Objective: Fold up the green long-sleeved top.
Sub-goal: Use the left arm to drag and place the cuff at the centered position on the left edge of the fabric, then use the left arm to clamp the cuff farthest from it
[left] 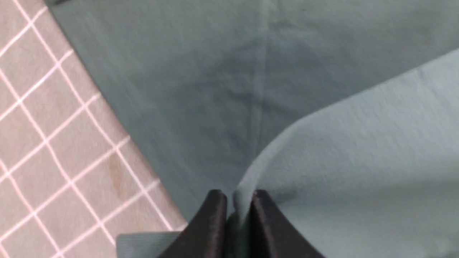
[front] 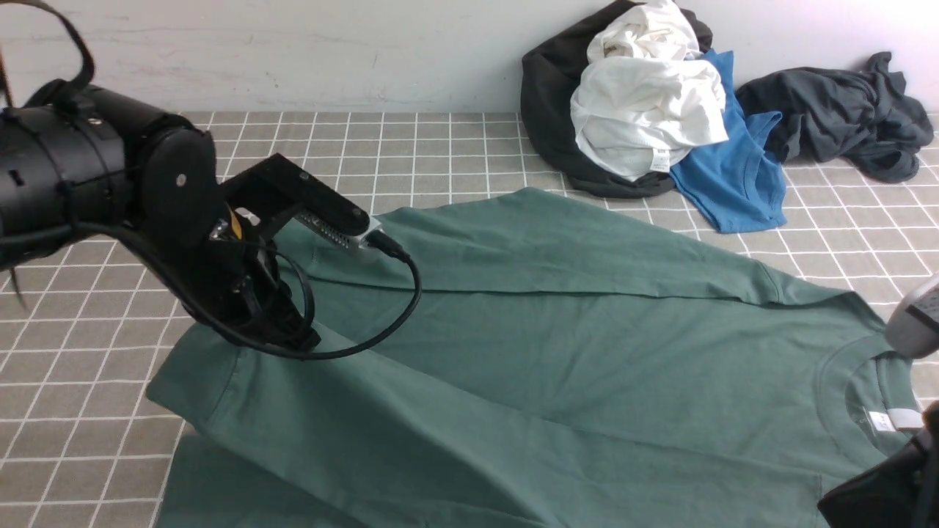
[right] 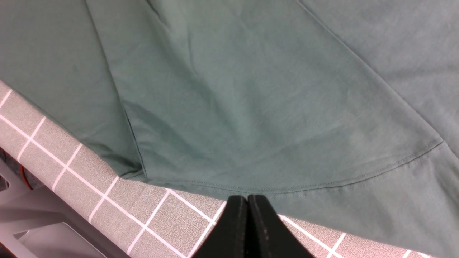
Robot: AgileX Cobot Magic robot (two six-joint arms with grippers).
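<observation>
Front view, biggest thing first: the grey checked table cloth point(front: 440, 147) fills the frame from the pale wall down. The green long-sleeved top point(front: 557, 352) is spread over the centre and lower half of it. One sleeve lies folded across the body along a crease through the middle, and the ribbed collar point(front: 843, 396) sits at lower right. A heap of other clothes sits in the upper right: a white garment point(front: 645, 110) on a black one point(front: 546, 110), a blue tee point(front: 733, 183) beside them, and a dark grey garment point(front: 843, 110) furthest right. None of the heap touches the top.

The left arm point(front: 95, 176) reaches in from the upper left. In the left wrist view, the left gripper point(left: 238, 200) is nearly closed on a thin raised ridge of the green cloth. The right gripper point(right: 247, 200), at lower centre of its wrist view, has its jaws pressed together in the air, well above the cloth, with nothing visible between them. Smallest is the white neck label point(front: 891, 419) inside the collar.

The risks, as I judge them:
- The left pinch holds only a narrow ridge, so a quick lift could let the jersey slip free.
- A sideways pull could drag the whole top instead of turning one layer, undoing the laid sleeve.
- The right jaws hold nothing to anchor the collar end.
- The hem lies well in from the table's edge, so the cloth could hardly slide off.
</observation>
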